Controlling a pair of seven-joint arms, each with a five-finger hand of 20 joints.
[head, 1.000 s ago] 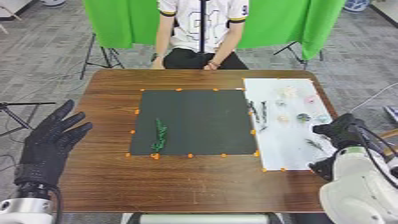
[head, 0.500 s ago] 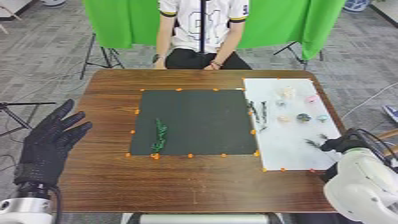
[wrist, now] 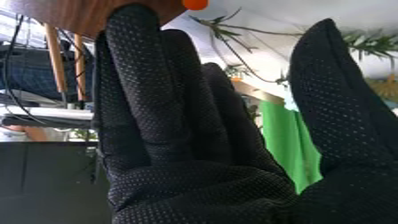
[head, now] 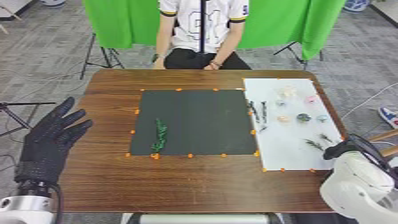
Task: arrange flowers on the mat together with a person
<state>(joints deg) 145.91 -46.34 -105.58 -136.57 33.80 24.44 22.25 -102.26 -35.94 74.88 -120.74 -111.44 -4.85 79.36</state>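
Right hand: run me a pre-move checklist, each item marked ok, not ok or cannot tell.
1. Right hand empty, fingers straight: ok.
2. Right hand clear of the sprigs beside it on the white sheet: cannot tell; it is close, contact is unclear.
3. Green stem within the mat: ok, toward its left side.
4. Flower heads on the mat: not ok, they lie on the white sheet.
5. Left hand off the mat: ok, left of it.
6. Person's hands away from the flowers: ok.
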